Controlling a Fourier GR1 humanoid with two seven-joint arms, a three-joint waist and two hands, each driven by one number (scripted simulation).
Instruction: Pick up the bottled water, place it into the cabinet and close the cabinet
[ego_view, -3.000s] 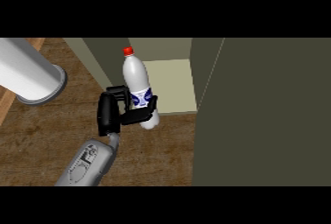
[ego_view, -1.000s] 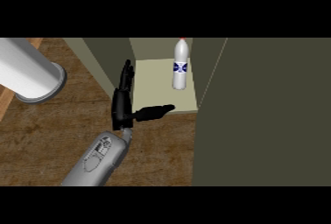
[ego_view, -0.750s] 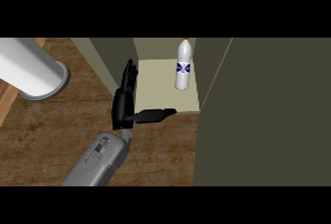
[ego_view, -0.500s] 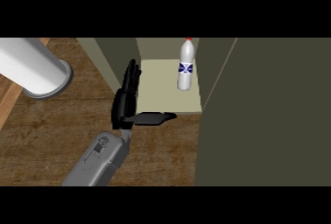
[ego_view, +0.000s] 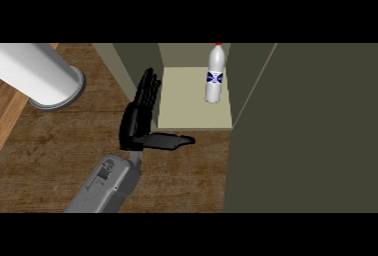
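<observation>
The bottled water (ego_view: 215, 75), white with a red cap and a blue label, stands upright on the pale shelf (ego_view: 188, 114) inside the open cabinet, toward its back right. My left hand (ego_view: 139, 117) is open at the cabinet's front left corner. Its fingers are straight and point toward the cabinet's left wall, and its thumb sticks out to the right in front of the shelf's front edge. The hand is well apart from the bottle and holds nothing. My right hand does not show.
The dark cabinet door (ego_view: 310, 130) stands open and fills the right side of the view. A large white cylinder (ego_view: 40, 75) lies at the upper left over the wooden counter (ego_view: 52, 150).
Three seconds ago my left hand was curled round the bottle. It has let go, leaving the bottle upright on the shelf, and has drawn back to the front left with straight fingers.
</observation>
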